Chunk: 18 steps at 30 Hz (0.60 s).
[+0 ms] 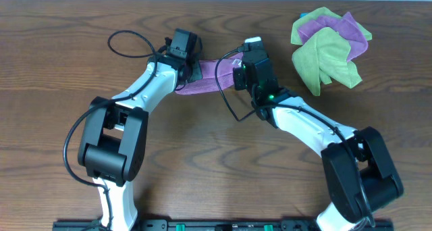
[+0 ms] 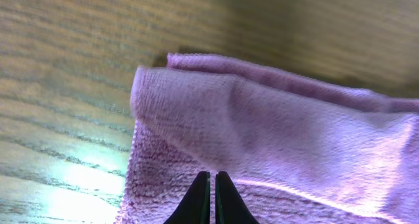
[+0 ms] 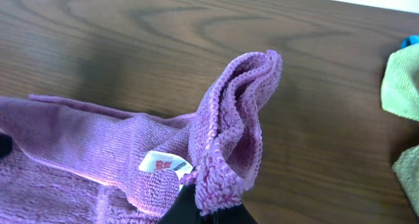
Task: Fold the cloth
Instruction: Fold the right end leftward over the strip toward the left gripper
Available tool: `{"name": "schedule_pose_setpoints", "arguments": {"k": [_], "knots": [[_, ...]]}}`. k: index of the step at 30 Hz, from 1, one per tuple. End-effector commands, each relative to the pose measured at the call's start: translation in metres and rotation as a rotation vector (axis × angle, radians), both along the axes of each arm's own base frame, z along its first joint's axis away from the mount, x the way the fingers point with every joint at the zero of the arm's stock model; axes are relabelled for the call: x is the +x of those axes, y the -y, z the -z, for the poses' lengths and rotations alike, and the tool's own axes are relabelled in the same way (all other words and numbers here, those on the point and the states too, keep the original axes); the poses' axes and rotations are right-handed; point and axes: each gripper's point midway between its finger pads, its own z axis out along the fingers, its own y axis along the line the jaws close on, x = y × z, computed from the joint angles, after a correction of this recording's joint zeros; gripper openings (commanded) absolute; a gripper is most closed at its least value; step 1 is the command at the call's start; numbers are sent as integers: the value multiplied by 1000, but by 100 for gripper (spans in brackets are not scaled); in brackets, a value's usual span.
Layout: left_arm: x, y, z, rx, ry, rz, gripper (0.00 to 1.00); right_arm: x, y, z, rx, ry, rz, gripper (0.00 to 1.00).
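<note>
A purple cloth (image 1: 201, 84) lies partly on the wooden table between my two grippers. My left gripper (image 1: 193, 70) is over its left part. In the left wrist view its fingers (image 2: 213, 177) are shut tip to tip above the cloth (image 2: 275, 132), which has one layer folded over; no cloth shows between the tips. My right gripper (image 1: 237, 75) is at the cloth's right end. In the right wrist view its fingers (image 3: 209, 207) are shut on a bunched edge of the cloth (image 3: 239, 119), which stands up above the table beside a white label (image 3: 163, 164).
A pile of green and purple cloths (image 1: 329, 47) lies at the back right of the table, with a bit of blue at its top. Its green edge shows in the right wrist view (image 3: 400, 86). Black cables loop from both arms over the table.
</note>
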Motion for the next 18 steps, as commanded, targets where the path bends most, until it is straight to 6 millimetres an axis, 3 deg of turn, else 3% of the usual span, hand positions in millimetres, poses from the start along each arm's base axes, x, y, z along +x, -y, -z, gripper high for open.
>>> {"name": "schedule_pose_setpoints", "arguments": {"k": [1, 7, 18], "knots": [[7, 2, -6, 8, 8, 9, 6, 1, -7, -16, -47, 47, -39, 1], [13, -4, -18, 21, 19, -9, 6, -1, -16, -19, -95, 64, -88, 1], [16, -62, -38, 73, 24, -128, 6, 0, -39, -34, -126, 123, -129, 1]]}}
